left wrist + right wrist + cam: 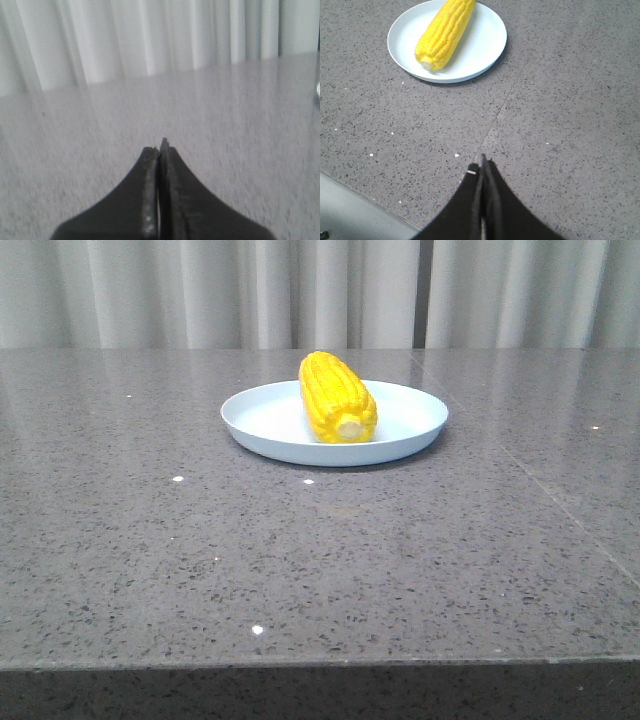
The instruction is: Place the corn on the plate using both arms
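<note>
Corn [336, 398] lies flat on the plate [270, 418], lengthwise near-to-far, pale cut end toward the near side, tip toward the far rim. Cob sits roughly at the plate's middle, shorter than the plate is wide, pale plate surface showing on both sides of it. Plate rests on the grey speckled table [300, 560], at centre width, toward the far half. Folded pale curtain [200, 290] runs behind the far table edge.

No arm or gripper shows in the front view.

Left gripper [160, 146]: jaws pressed together, tips meeting, nothing between them. It hangs over bare tabletop; curtain ahead of it. A sliver of something pale shows at the frame edge in the left wrist view, too little to tell what.

Right gripper [481, 167]: jaws also closed tight tip to tip, holding nothing. It is above bare table, well apart from plate [480, 45] and corn [444, 32], both cut off by the top edge of the right wrist view. A thin seam line [515, 85] in the tabletop runs past the plate on the right.

Neither gripper touches corn or plate.
</note>
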Robot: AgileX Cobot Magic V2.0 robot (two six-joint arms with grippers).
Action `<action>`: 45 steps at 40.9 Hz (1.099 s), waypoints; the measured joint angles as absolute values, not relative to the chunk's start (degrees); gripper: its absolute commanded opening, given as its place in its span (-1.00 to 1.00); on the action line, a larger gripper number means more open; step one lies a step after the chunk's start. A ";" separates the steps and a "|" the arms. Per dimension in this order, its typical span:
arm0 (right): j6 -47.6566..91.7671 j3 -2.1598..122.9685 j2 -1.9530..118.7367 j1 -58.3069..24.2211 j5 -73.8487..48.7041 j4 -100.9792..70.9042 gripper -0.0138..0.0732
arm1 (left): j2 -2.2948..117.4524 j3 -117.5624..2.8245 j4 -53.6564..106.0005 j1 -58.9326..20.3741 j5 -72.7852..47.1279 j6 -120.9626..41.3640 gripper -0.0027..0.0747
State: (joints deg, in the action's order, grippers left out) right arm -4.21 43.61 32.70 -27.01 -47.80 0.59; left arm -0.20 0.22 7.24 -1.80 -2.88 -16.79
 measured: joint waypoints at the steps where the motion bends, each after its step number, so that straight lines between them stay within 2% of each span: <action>1: -4.21 43.61 32.70 -27.01 -47.80 0.59 -0.84 | -0.20 0.22 7.38 -1.80 -2.68 -16.79 -0.98; 13: -4.21 43.61 32.70 -27.01 -47.68 0.59 -0.84 | -0.20 0.22 7.37 0.65 -1.62 -16.79 -0.98; 45: -4.21 43.61 32.70 -27.01 -47.68 0.59 -0.84 | -0.20 0.22 7.37 0.22 -1.30 -16.79 -0.98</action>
State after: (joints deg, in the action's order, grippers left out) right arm -4.21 43.61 32.70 -27.01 -47.68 0.59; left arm -0.20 0.22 7.37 0.22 -1.30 -16.79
